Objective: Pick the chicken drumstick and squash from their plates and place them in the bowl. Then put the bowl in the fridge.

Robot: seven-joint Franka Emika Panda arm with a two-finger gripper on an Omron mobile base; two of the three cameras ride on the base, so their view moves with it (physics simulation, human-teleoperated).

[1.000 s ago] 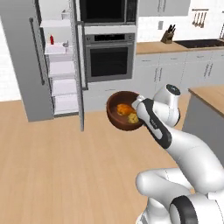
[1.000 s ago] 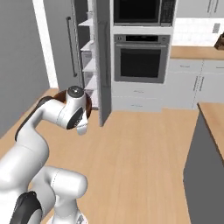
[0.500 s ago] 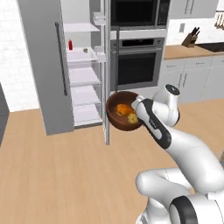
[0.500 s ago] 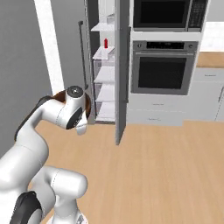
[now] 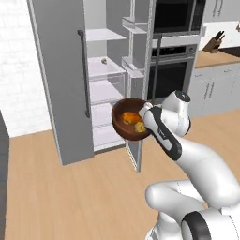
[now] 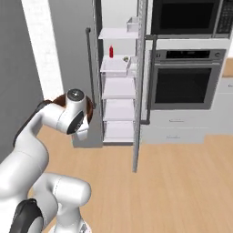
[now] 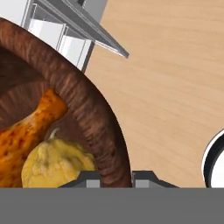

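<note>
Drumstick (image 7: 24, 135) and squash (image 7: 54, 164) lie together inside the dark wooden bowl (image 5: 131, 119), whose rim the gripper (image 7: 116, 177) pinches tight, held aloft near the open fridge (image 5: 61, 79) with its white shelves (image 6: 119, 88).

The hand view cuts the bowl (image 7: 87, 113) and chicken drumstick (image 7: 26, 131) off at the left edge, and the arm mostly hides the bowl in the right base view.
</note>
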